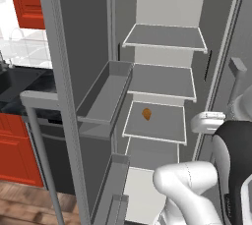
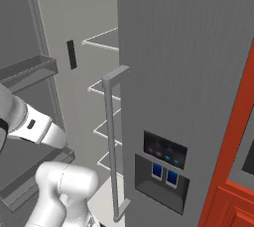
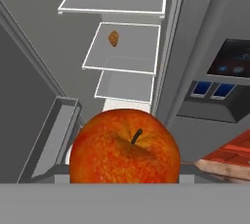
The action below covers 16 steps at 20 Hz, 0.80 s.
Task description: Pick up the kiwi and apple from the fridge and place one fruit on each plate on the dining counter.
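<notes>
The apple (image 3: 125, 147), red-orange with a dark stem, looms close at the bottom of the hand view and hides the finger tips; my gripper is shut on it, in front of the fridge. The fridge (image 1: 162, 96) stands with its left door (image 1: 81, 71) swung open, showing pale grey shelves (image 3: 124, 47) and door bins (image 1: 106, 96). Its right door (image 2: 188, 72) is closed. The plates and the dining counter are out of view.
The kiwi, an orange-brown lump (image 1: 146, 114) (image 3: 113, 38), lies on a middle shelf. The closed door carries a long bar handle (image 2: 111, 141) and a dispenser panel (image 2: 163, 166). A dark worktop (image 1: 19, 86) over red cabinets (image 1: 15, 155) lies left of the open door.
</notes>
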Available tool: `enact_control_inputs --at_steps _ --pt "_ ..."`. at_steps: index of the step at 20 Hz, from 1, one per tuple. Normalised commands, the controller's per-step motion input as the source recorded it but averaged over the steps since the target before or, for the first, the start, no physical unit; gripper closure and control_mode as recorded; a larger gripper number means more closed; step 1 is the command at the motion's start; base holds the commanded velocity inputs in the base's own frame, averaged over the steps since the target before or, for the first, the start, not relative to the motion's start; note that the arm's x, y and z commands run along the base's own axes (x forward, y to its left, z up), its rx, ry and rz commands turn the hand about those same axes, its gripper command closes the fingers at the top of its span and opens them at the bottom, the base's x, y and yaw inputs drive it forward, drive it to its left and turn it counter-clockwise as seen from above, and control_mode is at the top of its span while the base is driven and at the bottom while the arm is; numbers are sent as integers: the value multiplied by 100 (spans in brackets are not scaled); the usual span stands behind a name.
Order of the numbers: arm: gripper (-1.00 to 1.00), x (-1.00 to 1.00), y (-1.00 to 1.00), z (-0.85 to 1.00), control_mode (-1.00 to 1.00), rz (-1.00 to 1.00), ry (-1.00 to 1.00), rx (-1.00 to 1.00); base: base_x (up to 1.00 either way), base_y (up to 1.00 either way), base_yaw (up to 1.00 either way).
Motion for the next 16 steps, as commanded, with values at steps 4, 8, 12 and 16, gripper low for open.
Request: enact_control_inputs --at_steps 4,8,12,16 --pt "100 3 -13 0 -100 0 1 0 0 0 0" --pt "100 0 0 0 -100 0 0 0 0 0 0" --pt "100 0 0 0 100 0 0 0 -5 0 0" --pt "100 0 0 0 100 0 0 0 -95 -35 -34"
